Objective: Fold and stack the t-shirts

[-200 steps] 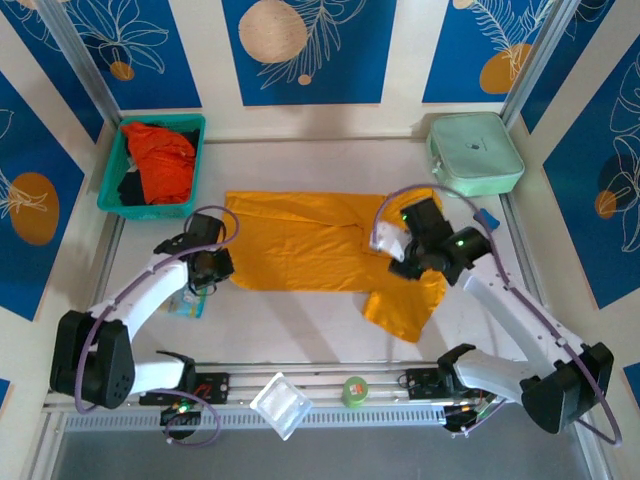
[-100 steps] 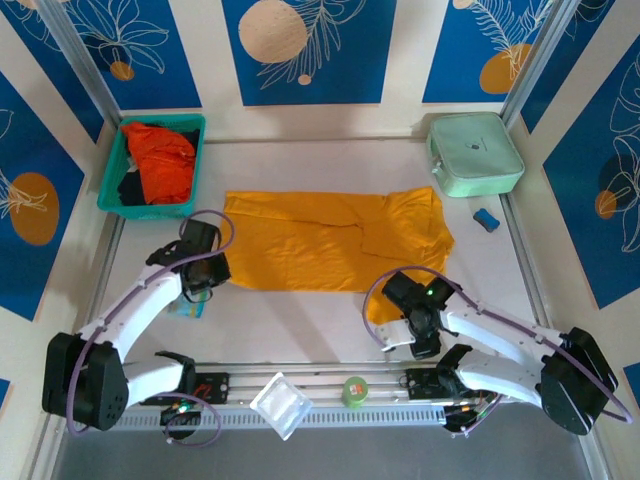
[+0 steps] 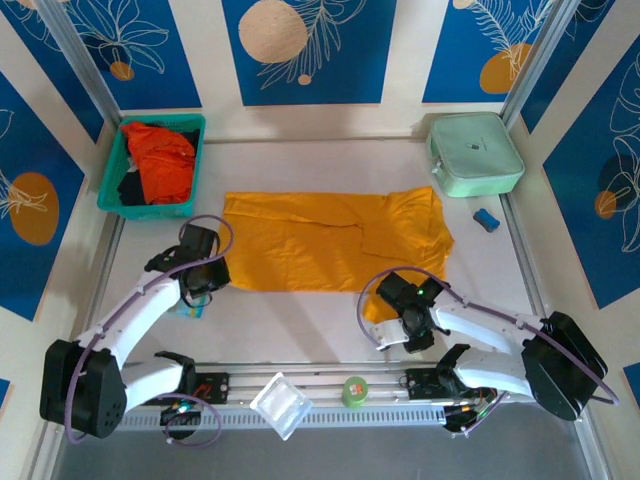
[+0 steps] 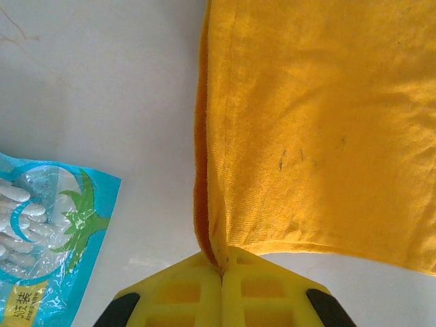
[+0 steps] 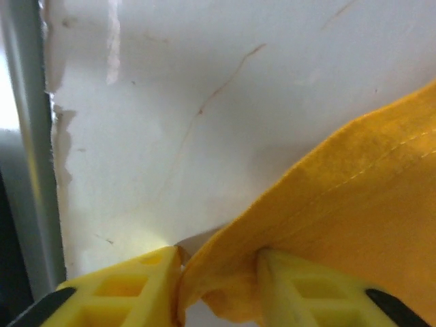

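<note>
The mustard-yellow t-shirt [image 3: 320,240] lies spread flat across the middle of the table. My left gripper [image 3: 209,274] is shut on its near left corner; in the left wrist view the cloth [image 4: 320,122] runs pinched into the closed gripper [image 4: 221,264]. My right gripper [image 3: 392,318] sits at the shirt's near right hem. There the yellow fingers [image 5: 160,272] press a bunched fold of cloth [image 5: 368,197] from both sides of the gripper [image 5: 218,266]. The red-orange t-shirt [image 3: 160,160] lies crumpled in the teal basket [image 3: 113,195] at the back left.
A mint-green box [image 3: 473,152] stands at the back right, with a small blue object [image 3: 486,220] in front of it. A blue snack packet [image 3: 186,305] [image 4: 48,231] lies beside my left gripper. A clear plastic tub [image 3: 280,405] and green tape roll [image 3: 355,390] rest on the near rail.
My right arm swung from above the shirt's right side down to the near hem, and its jaws narrowed onto the cloth. The right flap now lies flat. My left gripper stayed put.
</note>
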Action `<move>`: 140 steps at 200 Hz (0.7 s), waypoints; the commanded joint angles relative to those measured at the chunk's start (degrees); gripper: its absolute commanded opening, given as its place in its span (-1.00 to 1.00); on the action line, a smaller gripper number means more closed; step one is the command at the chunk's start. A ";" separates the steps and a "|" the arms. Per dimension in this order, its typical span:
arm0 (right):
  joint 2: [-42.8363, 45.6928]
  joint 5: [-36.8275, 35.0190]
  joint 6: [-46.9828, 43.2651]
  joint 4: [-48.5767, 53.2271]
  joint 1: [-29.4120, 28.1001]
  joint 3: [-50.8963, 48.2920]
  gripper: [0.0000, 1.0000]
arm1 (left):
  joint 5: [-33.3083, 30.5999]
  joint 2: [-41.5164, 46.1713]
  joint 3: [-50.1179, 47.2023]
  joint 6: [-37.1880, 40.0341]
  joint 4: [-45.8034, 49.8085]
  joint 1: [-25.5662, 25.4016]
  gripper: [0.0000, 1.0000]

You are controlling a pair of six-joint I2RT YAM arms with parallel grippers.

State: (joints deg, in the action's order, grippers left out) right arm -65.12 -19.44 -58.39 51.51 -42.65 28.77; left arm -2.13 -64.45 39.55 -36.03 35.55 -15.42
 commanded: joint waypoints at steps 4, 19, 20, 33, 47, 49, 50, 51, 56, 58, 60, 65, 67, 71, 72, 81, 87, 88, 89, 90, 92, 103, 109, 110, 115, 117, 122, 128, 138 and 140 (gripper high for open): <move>-1.28 -1.08 -0.91 -0.48 -0.35 -2.04 -0.55 | 0.99 0.99 -1.10 0.47 -0.42 0.21 -1.00; -0.72 -1.98 -1.20 -0.14 0.14 -2.38 -1.00 | 0.99 0.90 -1.40 0.60 -0.63 0.21 -1.00; -0.71 -2.03 -1.24 -0.20 0.17 -2.39 -1.00 | 0.99 0.86 -1.44 0.61 -0.65 0.21 -1.00; 1.08 -2.10 -1.53 1.07 1.04 -2.22 -1.00 | 0.99 0.56 -1.42 0.63 -0.58 0.21 -1.00; 3.38 -2.64 -1.62 3.64 2.26 -1.36 -1.00 | 1.07 0.54 -1.30 0.79 -0.40 0.21 -1.00; 3.76 -2.78 -1.68 4.09 2.41 -1.18 -1.00 | 1.14 0.55 -1.27 0.79 -0.26 0.17 -1.00; 3.99 -2.87 -1.70 4.33 2.49 -1.09 -1.00 | 1.15 0.55 -1.21 0.79 -0.20 0.19 -1.00; 4.19 -2.92 -1.67 4.58 2.58 -1.00 -1.00 | 1.16 0.55 -1.22 0.79 -0.16 0.20 -1.00; 5.31 -3.26 -1.89 5.87 2.95 -0.59 -1.00 | 1.22 0.72 -1.20 0.65 0.06 0.19 -1.00; 5.81 -3.42 -1.96 6.28 3.06 -0.39 -1.00 | 1.24 0.81 -1.22 0.66 0.14 0.21 -1.00; 6.26 -3.61 -2.03 6.97 3.16 -0.21 -1.00 | 1.25 0.86 -1.23 0.67 0.22 0.21 -1.00; 7.32 -4.09 -2.08 8.51 3.35 0.29 -1.00 | 1.25 1.17 -1.23 0.62 0.58 0.20 -1.00; 7.76 -4.22 -2.08 9.22 3.49 0.53 -1.00 | 1.16 1.23 -1.23 0.61 0.75 0.21 -1.00; 8.55 -4.36 -2.01 10.75 3.46 0.98 -1.00 | 1.16 1.48 -1.23 0.48 1.10 0.21 -1.00; 8.76 -4.41 -1.96 11.13 3.50 1.05 -1.00 | 1.12 1.54 -1.19 0.50 1.19 0.21 -1.00; 10.32 -4.66 -1.71 14.65 3.66 2.34 -1.00 | 0.99 2.22 -1.36 0.38 1.98 0.19 -1.00; 11.27 -4.69 -1.33 16.64 3.59 3.15 -1.00 | 0.83 2.67 -1.32 0.33 2.58 0.20 -1.00; 11.39 -4.62 -1.22 16.93 3.61 3.36 -1.00 | 0.82 2.75 -1.32 0.25 2.68 0.17 -1.00; 11.54 -4.63 -1.12 17.25 3.62 3.55 -1.00 | 0.82 2.84 -1.32 0.26 2.72 0.15 -1.00; 11.66 -4.59 -1.03 17.55 3.63 3.74 -1.00 | 0.77 2.92 -1.32 0.26 2.92 0.18 -1.00; 11.92 -4.43 -0.78 18.10 3.63 4.05 -1.00 | 0.69 3.08 -1.32 0.26 3.07 0.16 -1.00; 13.30 -3.51 0.06 20.95 3.59 5.97 -1.00 | 0.47 3.98 -1.29 0.06 4.27 0.21 -1.00; 14.16 -3.43 0.16 21.71 3.63 6.74 -1.00 | 0.33 4.47 -1.27 0.00 4.92 0.21 -1.00; 14.33 -3.42 0.14 21.80 3.63 6.78 -1.00 | 0.31 4.57 -1.29 -0.09 4.99 0.17 -1.00; 15.04 -3.76 -0.05 21.76 3.70 7.42 -1.00 | 0.16 5.04 -1.38 -0.24 5.42 0.21 -1.00; 15.27 -3.83 -0.12 21.57 3.78 7.52 -1.00 | 0.12 5.21 -1.40 -0.24 5.59 0.21 -1.00; 15.85 -4.51 -0.58 20.75 4.00 7.85 -1.00 | -0.02 5.58 -1.39 -0.35 5.90 0.21 -1.00; 16.32 -5.20 -1.31 19.24 4.42 8.28 -1.00 | -0.10 5.81 -1.39 -0.36 6.15 0.21 -1.00; 16.71 -6.18 -2.81 16.25 5.54 8.73 -1.00 | -0.08 5.73 -1.20 -0.44 6.35 0.21 -1.00; 16.74 -6.32 -3.16 15.55 5.80 8.86 -1.00 | -0.09 5.58 -1.11 -0.44 6.37 0.21 -1.00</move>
State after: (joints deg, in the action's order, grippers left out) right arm -49.69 -23.86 -59.16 67.16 -38.63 35.66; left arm -1.91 -59.59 38.72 -36.03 38.65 -15.42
